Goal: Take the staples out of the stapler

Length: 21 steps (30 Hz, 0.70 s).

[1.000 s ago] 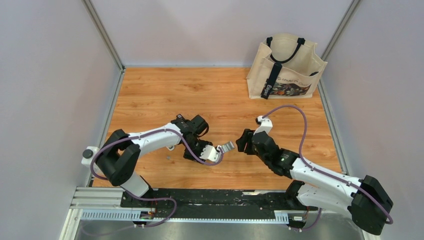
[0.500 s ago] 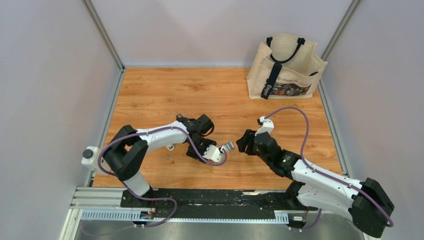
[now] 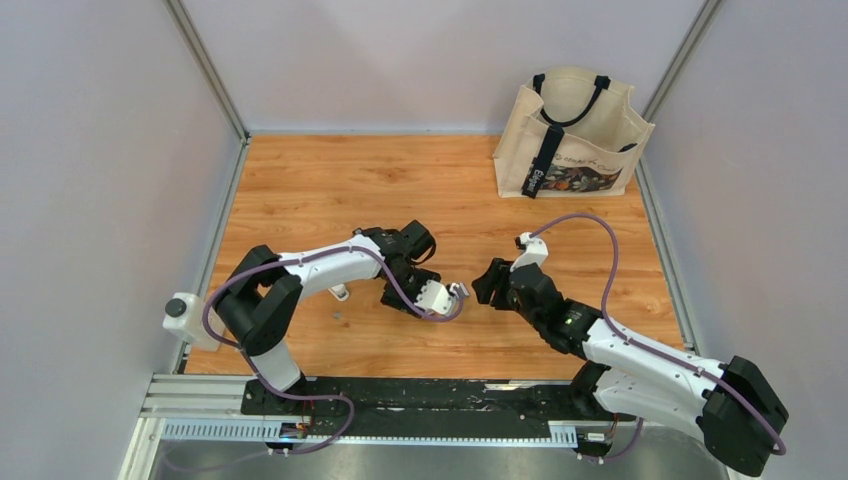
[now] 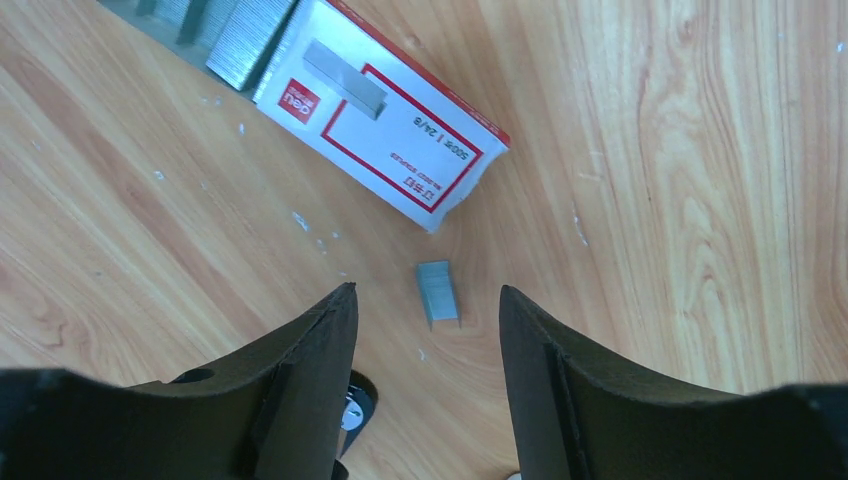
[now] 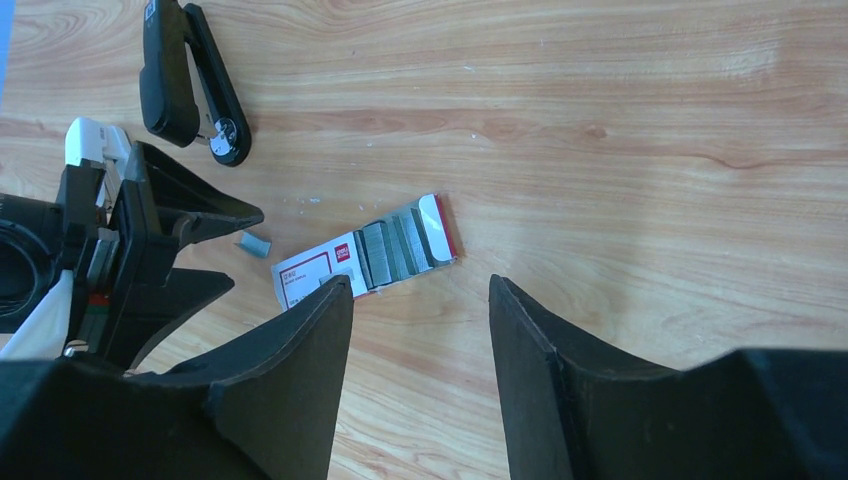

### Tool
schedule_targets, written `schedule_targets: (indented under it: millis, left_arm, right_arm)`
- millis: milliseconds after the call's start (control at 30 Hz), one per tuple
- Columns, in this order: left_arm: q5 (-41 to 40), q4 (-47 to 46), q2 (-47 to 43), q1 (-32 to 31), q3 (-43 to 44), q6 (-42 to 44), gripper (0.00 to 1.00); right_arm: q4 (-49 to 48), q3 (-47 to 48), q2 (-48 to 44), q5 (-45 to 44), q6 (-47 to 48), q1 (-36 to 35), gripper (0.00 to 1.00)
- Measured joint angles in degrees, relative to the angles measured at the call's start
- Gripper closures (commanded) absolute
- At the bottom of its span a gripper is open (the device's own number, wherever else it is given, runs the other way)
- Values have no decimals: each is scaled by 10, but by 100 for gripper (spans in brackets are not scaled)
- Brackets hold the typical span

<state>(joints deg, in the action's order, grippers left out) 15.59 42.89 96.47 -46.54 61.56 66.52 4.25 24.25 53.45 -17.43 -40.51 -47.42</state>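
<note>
Here, the left claw [image 4: 424, 300], jaws spread and empty, is hovering over a short staple strip [image 4: 438, 292] lying on the counter [image 4: 650, 150] just beside the staple box [image 4: 400, 150]. The right claw [image 5: 420, 282] is hanging open and empty. The opened stapler [image 5: 185, 75] is lying well apart. Likely next: lowering squarely and pinching the thin strip.

White arms [image 3: 322, 267] carry black joints [image 3: 262, 318] and purple cables [image 3: 611, 258].

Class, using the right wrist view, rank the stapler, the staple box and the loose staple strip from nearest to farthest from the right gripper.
Measured from the right gripper:
1. The staple box, lying open just ahead of the fingertips.
2. The loose staple strip, farther to the left.
3. The stapler, far off in the upper left corner.
</note>
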Motion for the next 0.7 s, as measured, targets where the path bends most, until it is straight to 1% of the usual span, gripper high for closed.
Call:
schedule_targets:
  millis: [133, 500, 700]
  left_arm:
    - [4, 1, 14, 0, 13, -12, 37]
    - [10, 38, 30, 0, 32, -44, 38]
    - [9, 57, 58, 0, 67, -72, 39]
  right_arm:
    - [-3, 0, 0, 0, 0, 1, 45]
    - [-4, 0, 0, 1, 0, 4, 46]
    - [-5, -1, -1, 3, -2, 5, 47]
